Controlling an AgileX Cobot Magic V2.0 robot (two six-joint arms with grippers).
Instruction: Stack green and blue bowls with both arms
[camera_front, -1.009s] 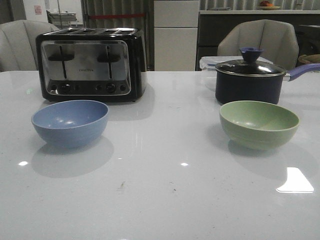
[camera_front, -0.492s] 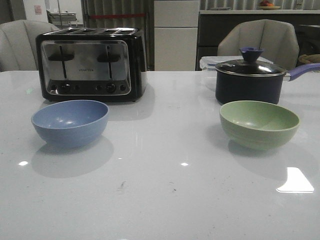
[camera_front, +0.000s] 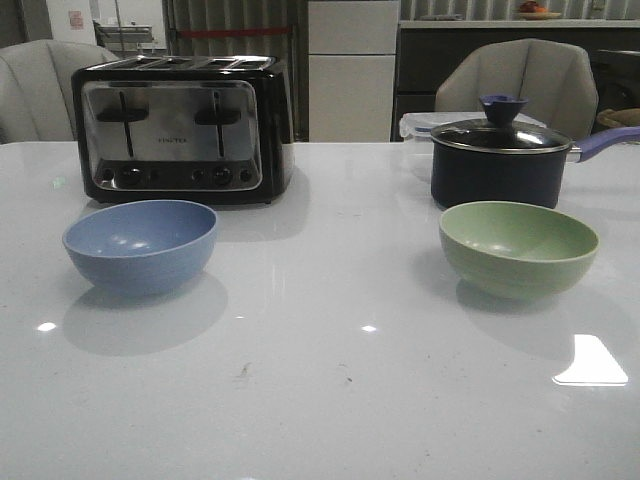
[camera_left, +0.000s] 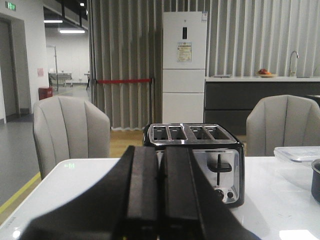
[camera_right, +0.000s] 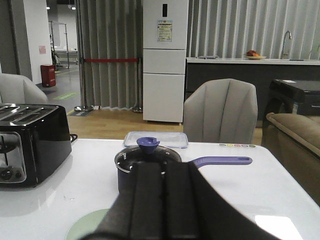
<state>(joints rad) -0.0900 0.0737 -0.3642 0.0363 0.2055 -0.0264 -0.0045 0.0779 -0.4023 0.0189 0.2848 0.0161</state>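
Nothing has shifted on the table (camera_front: 330, 400) since a second ago — we have yet to begin. Blue bowl (camera_front: 140, 245) sits left, green bowl (camera_front: 518, 248) right, well apart. Left gripper (camera_left: 159, 192) and right gripper (camera_right: 161, 202) — both pressed together, empty.

Right pincer (camera_right: 161, 187): two dark fingers (camera_right: 146, 200) pressed flat together, no gap visible, nothing held. Just beyond the tips: dark saucepan (camera_right: 131, 172) with glass lid, blue knob (camera_right: 148, 144) and blue handle (camera_right: 222, 161) pointing away to one side. Behind it, clear lidded container (camera_right: 156, 139). Sliver of green bowl (camera_right: 87, 225) visible beside the pincer, mostly hidden. Black toaster (camera_right: 32, 142) at the far side of the white desk (camera_right: 95, 195). Grey chair (camera_right: 221, 111) and white fridge (camera_right: 165, 60) behind the desk.
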